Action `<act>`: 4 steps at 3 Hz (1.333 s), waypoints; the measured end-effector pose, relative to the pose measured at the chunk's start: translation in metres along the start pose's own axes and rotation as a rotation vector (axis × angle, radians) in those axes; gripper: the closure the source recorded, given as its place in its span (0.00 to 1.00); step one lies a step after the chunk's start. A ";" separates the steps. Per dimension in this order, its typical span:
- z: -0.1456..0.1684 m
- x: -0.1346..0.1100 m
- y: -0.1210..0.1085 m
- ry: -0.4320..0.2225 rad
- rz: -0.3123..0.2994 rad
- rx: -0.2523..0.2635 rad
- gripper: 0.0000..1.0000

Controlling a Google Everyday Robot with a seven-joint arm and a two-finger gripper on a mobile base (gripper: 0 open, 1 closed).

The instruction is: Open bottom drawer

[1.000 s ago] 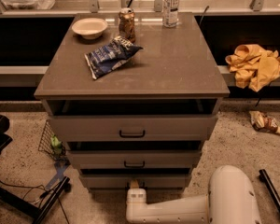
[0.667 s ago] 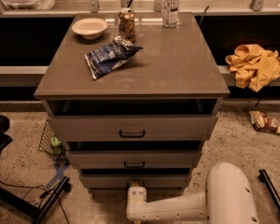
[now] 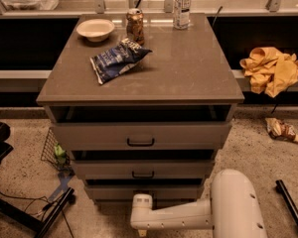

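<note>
My arm (image 3: 198, 213) is smooth cream-white: a fat rounded shell at lower right, a tube, a capped round joint; my hand (image 3: 141, 231) shows at the bottom edge.

You have a grey-brown cabinet top (image 3: 188, 73) carrying a white bowl (image 3: 95, 29) back left, a can (image 3: 135, 26) just beside it, a blue chip bag (image 3: 118, 60) in front of the can, and a bottle (image 3: 182, 1) at the back. The gripper (image 3: 141, 217) sits low, before the cabinet's foot.

The bottom drawer (image 3: 114, 192), a flat grey-brown front, lowest of three, has a dark gap along its top; the gripper (image 3: 141, 211) sits just before its middle.
</note>
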State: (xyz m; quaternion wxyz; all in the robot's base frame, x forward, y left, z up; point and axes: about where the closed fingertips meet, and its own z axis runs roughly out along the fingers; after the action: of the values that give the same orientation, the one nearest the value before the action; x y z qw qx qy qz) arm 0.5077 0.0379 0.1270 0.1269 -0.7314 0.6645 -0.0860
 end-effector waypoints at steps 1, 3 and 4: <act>0.008 0.004 0.003 0.002 0.006 -0.015 0.00; 0.033 0.016 0.009 0.005 0.024 -0.061 0.00; 0.034 0.016 0.011 0.005 0.023 -0.063 0.17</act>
State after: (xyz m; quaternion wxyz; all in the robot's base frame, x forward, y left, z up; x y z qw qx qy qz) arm 0.5092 0.0230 0.0908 0.1032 -0.7270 0.6757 -0.0656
